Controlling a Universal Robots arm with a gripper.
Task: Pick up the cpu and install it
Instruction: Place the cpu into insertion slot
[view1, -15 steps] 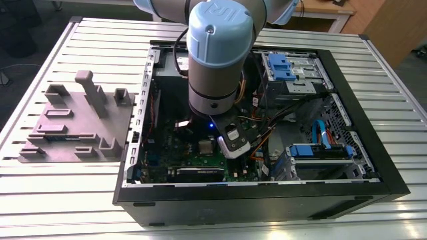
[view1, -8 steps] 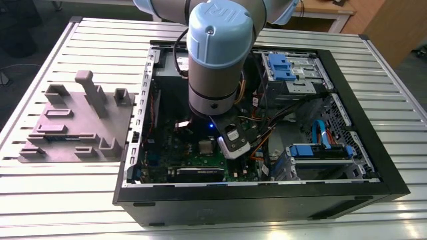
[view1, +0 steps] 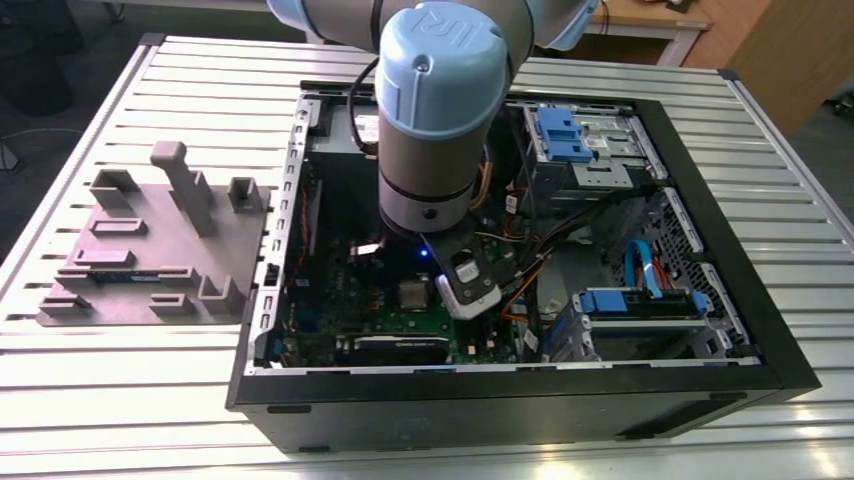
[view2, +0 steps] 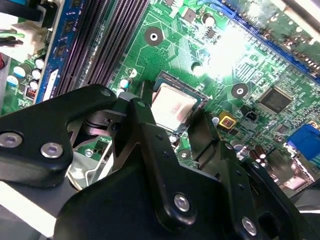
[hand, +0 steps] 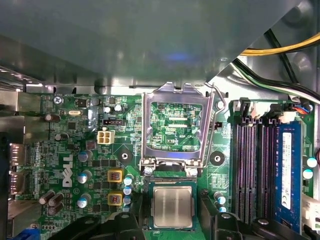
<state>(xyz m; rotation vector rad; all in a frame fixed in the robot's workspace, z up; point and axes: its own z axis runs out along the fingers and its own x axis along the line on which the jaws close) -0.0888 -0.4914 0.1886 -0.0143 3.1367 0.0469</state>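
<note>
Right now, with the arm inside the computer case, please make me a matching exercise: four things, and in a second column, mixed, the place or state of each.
1. cpu
2. socket load plate
3. blue memory stick
4. grey fixture plate

A. on the table, outside the computer case
B. in the socket, between the open jaws of the gripper
C. hinged up, open
D. upright in a motherboard slot

Pairs: 1-B, 2-C, 3-D, 4-A
</note>
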